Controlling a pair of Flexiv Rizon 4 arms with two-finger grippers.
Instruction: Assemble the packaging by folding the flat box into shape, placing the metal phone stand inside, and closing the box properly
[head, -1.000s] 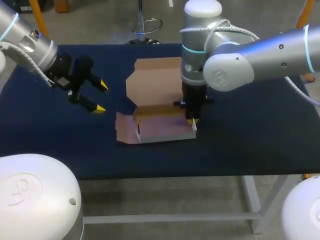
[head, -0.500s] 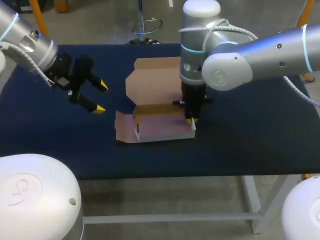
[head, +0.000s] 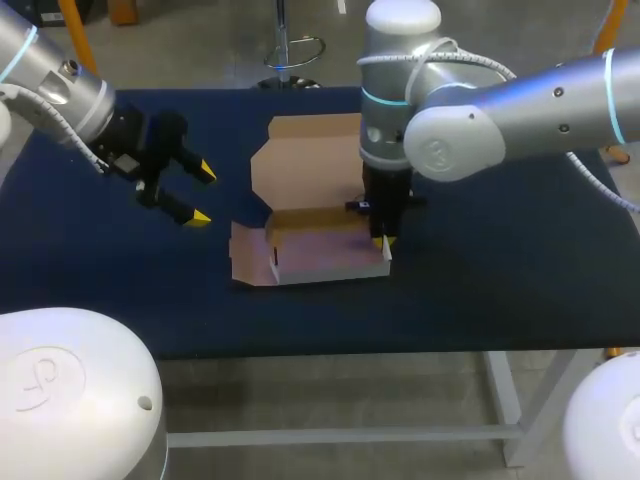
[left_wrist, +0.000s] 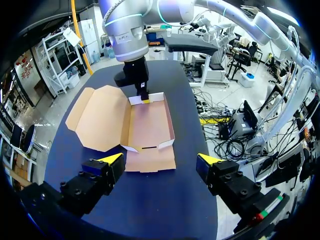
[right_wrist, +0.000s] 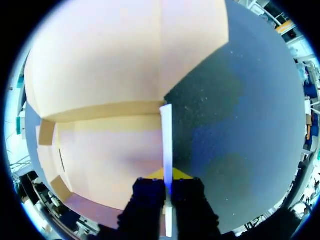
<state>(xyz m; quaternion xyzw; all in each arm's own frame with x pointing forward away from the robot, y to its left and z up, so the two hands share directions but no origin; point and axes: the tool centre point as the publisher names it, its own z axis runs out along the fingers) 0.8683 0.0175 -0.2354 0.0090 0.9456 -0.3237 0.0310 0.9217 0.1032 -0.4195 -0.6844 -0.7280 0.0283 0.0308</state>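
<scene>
Cardboard is what the one box is made of. It sits near the middle of the dark blue surface, with its walls partly up and its big lid lying flat at 12 o'clock. Two hands show. The right hand points straight down at the box's 3 o'clock side and pinches the thin side wall between its two fingers, close together. The left hand hangs in the air at 9 o'clock from the box, apart from it, its two yellow tips spread wide and holding nothing.
</scene>
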